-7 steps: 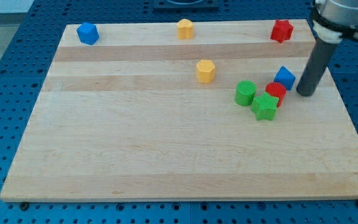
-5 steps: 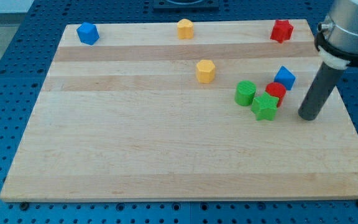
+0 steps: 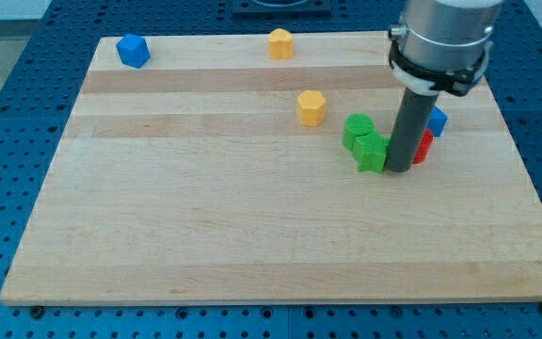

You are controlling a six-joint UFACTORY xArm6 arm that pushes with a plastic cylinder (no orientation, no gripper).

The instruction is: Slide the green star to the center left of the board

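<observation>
The green star (image 3: 372, 152) lies right of the board's middle. My tip (image 3: 399, 169) stands against its right side. A green cylinder (image 3: 357, 130) touches the star at its upper left. A red cylinder (image 3: 423, 148) and a blue block (image 3: 437, 121) sit just right of the rod, partly hidden by it.
A yellow block (image 3: 311, 107) lies up and left of the green pair. A blue block (image 3: 133, 50) sits at the top left corner and a yellow block (image 3: 280, 43) at the top middle. The arm hides the board's (image 3: 252, 235) top right corner.
My tip swept down and then left, from right of the blue block to the star's right side. The green star and green cylinder have shifted left. The arm now hides the red star.
</observation>
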